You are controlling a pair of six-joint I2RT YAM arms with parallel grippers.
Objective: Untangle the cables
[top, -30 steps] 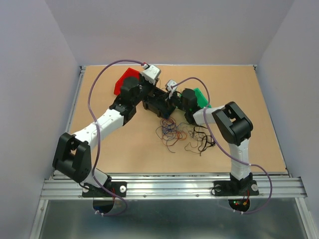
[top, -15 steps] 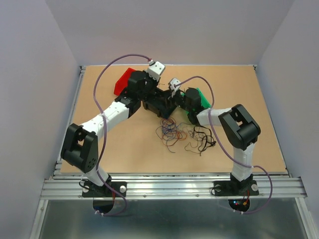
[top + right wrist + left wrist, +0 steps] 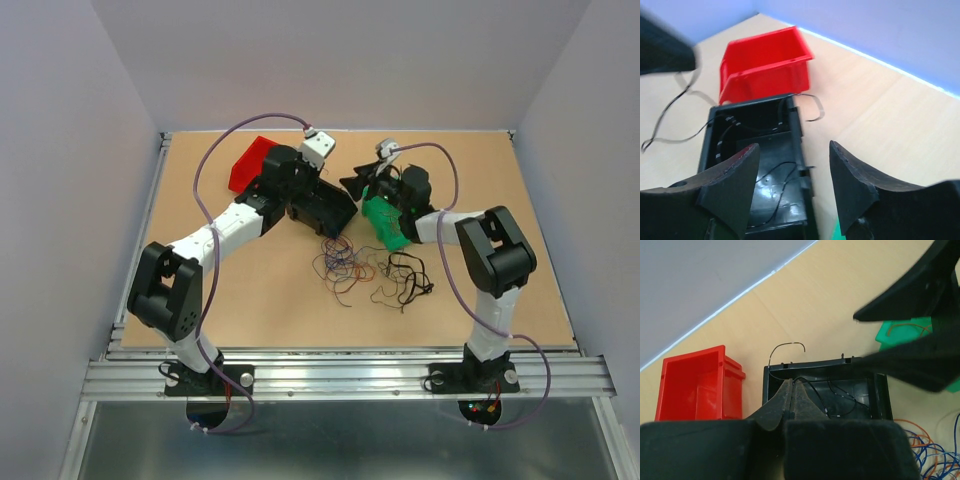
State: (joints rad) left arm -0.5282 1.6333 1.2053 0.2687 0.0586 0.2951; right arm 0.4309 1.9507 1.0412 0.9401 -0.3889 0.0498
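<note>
My right arm has drawn back since a second ago. Its pincer was crowded in at the black bin next to the left one; now it hangs off to the bin's right, above the table, fingers spread wide. That retreat has uncovered the green bin, which the arm hid before. My left arm has swung its elbow forward, but its pincer stays over the black bin, fingers pressed together. I cannot tell whether a strand is pinched between them. A few black strands lie inside that bin, and one arcs up over its far rim. The red bin sits just left of the black one, where it was. The cables lie in a loose curly heap on the table near the bins, between the two arms. The heap looks unchanged across the three views from above.
</note>
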